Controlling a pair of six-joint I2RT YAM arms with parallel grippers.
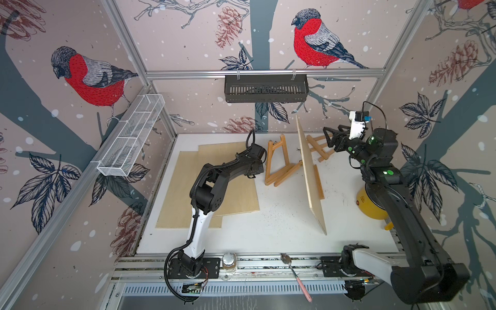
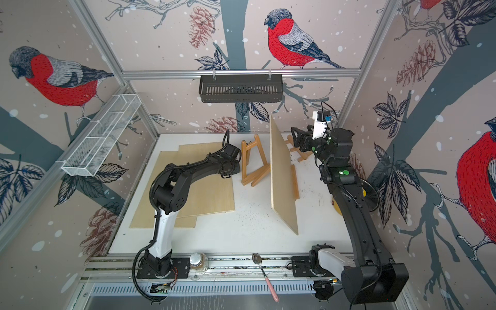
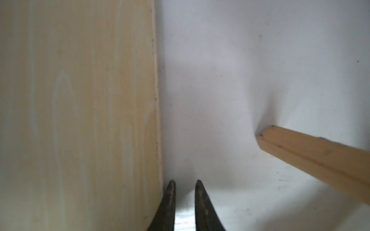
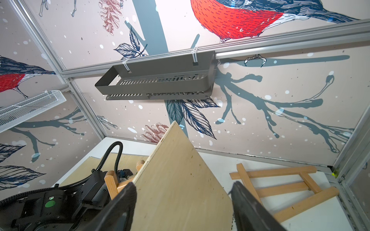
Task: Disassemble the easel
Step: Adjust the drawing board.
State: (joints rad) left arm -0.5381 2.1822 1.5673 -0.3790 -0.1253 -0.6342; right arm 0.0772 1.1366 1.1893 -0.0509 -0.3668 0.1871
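A wooden easel [image 1: 276,161] stands at the table's middle back. Another wooden easel [image 1: 319,147] [image 4: 284,188] lies flat at the back right. Between them a plywood board [image 1: 311,171] [image 4: 176,180] stands tilted on its edge, touching the standing easel, and a loose wooden strip [image 1: 319,182] lies beside it. My left gripper [image 1: 253,171] [image 3: 185,181] points down at the white table, just left of the standing easel. Its jaws are narrowly open and hold nothing, and one easel leg [image 3: 310,148] is nearby. My right gripper [image 1: 327,138] [image 4: 183,185] hangs wide open to the right of the board's upper back corner, above the flat easel.
Two plywood sheets [image 1: 214,188] [image 3: 80,110] lie flat on the left under my left arm. A black basket [image 1: 265,88] hangs on the back rail and a white wire basket [image 1: 131,137] on the left wall. A yellow object [image 1: 367,204] sits under my right arm. A spoon [image 1: 295,273] and a jar [image 1: 229,260] sit on the front rail.
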